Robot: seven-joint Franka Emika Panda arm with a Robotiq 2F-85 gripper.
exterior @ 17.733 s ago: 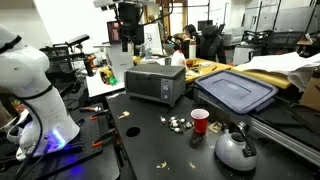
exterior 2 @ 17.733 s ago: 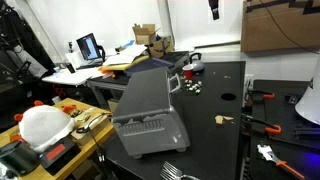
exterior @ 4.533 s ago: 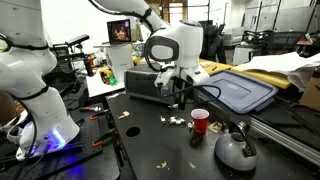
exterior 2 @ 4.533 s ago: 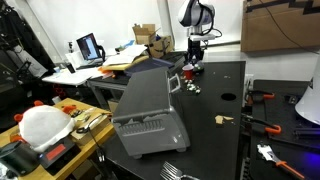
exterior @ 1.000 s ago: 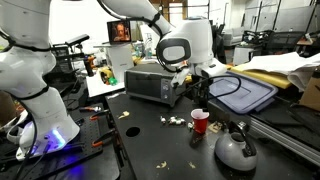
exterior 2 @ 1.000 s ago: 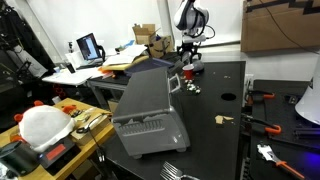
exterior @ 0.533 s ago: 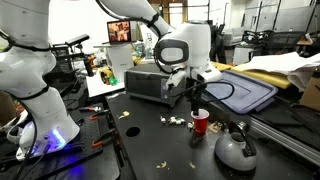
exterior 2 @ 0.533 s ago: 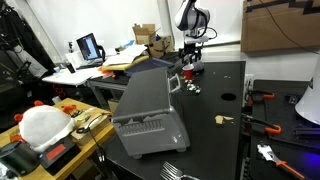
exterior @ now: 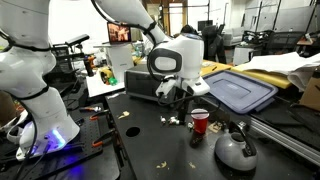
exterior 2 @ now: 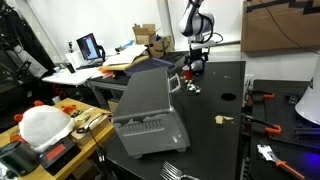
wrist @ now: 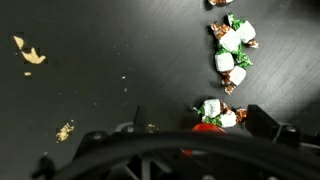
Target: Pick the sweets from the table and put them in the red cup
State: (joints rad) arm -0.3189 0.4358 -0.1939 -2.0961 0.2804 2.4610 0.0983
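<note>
Matte black table (exterior: 140, 140), flat, with a few pale crumbs dotted across it. Sweets (wrist: 232, 45) tiny and crinkly up close in the wrist view. White wrappers with green and brown twisted ends, bunched in a loose cluster. A few more lower down, sitting right between the fingers (wrist: 262, 120). Fingers dark on dark but look spread wide apart, not pinching anything. Small red patch at the very bottom under that lower bunch, can't tell what it is.

In both exterior views, sweets out mid-table, well away from the edges and just beside the red cup (exterior: 200, 122). Cup is smooth plastic, tapered, pale inside, standing upright. Fingers hanging low over the sweets off a glossy white, rounded arm (exterior: 172, 58). Can't tell if touching.

Round grey-silver kettle (exterior: 236, 150) with a black handle, shiny, nearer the front edge than the cup. Boxy grey metal toaster oven (exterior: 150, 85) with a dark door back toward the far edge. Rectangular blue-grey plastic lid (exterior: 238, 92) with rounded corners next to it. Two ragged yellowish scraps (wrist: 30, 52) on the table in the wrist view, well apart from the sweets.

Lit screen (exterior: 120, 32) past the far edge, too small to read.
</note>
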